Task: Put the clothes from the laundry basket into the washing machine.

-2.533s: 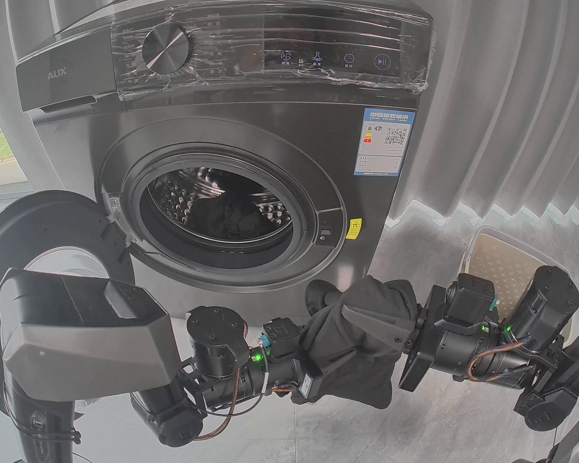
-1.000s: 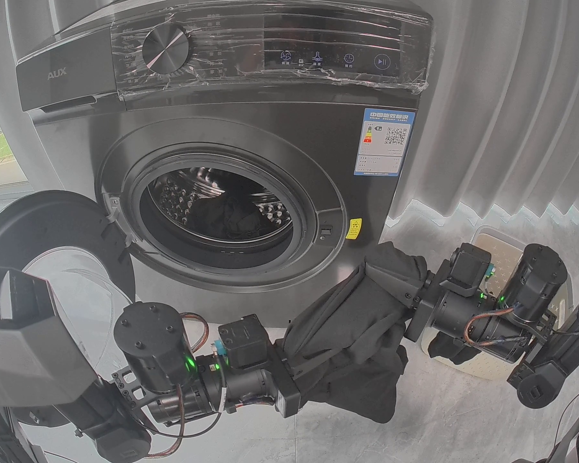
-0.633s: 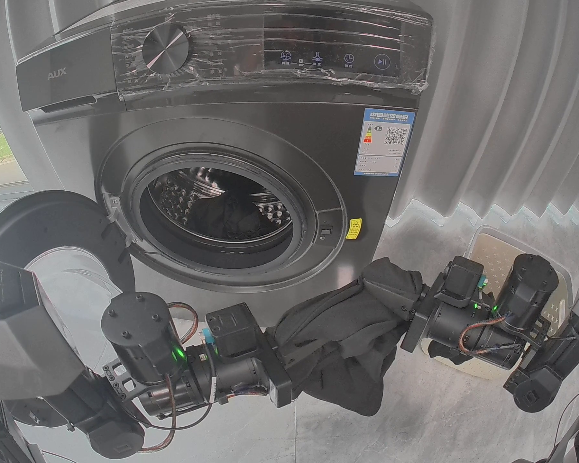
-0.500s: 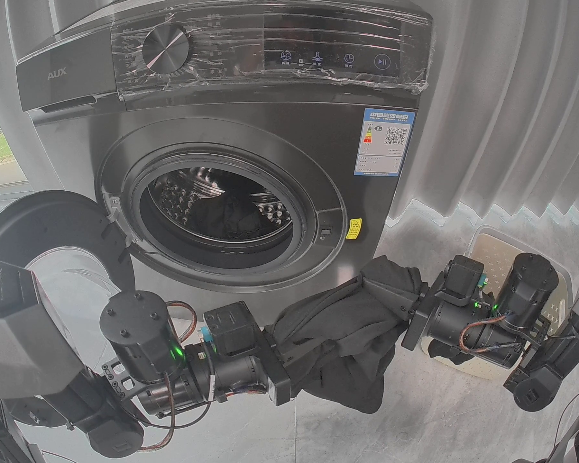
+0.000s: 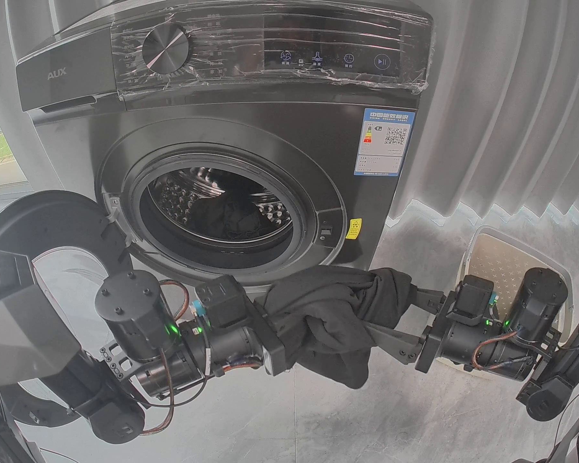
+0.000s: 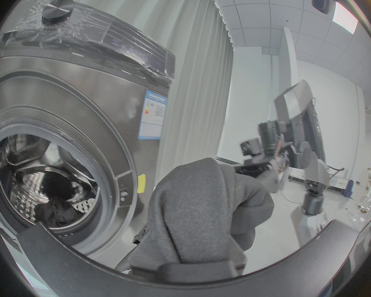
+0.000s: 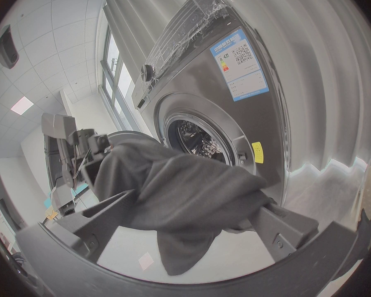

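Left gripper (image 5: pixel 280 334) is clamped on the dark garment (image 5: pixel 321 313). Right gripper (image 5: pixel 389 311) is spread wide, cloth draped across its fingers (image 7: pixel 276 227).

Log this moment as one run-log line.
left claw: shut on dark garment | right claw: open, garment draped over it | washing machine: door open, clothes inside | garment: below opening
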### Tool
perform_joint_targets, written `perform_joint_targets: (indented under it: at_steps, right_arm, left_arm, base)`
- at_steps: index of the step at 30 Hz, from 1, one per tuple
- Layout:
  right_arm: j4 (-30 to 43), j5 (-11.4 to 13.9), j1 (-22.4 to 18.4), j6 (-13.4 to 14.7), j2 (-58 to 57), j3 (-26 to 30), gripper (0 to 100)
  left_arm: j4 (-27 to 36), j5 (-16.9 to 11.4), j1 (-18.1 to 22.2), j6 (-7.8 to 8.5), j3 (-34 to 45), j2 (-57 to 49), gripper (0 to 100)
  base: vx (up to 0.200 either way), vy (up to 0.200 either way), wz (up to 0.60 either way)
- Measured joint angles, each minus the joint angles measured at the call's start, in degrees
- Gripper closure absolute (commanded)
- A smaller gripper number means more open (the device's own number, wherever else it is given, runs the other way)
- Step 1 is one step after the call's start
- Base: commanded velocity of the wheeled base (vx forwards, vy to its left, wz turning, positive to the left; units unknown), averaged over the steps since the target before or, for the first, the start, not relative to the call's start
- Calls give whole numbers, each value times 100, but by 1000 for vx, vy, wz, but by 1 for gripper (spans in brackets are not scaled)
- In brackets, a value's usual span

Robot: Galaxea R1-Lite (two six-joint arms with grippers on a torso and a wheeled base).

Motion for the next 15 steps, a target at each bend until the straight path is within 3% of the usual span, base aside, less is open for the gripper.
perform_joint_targets:
  at_steps: [9,15]
  right_arm:
    - [1,197,-118,-62,-112,647,0]
    - [6,255,-245,-251,-132,909,0]
  left_arm:
    - [2,165,129,0,-265,-2,100]
    - [0,191,177,-4,-289,-50,100]
  base:
    - [0,0,0]
    - [0,0,0]
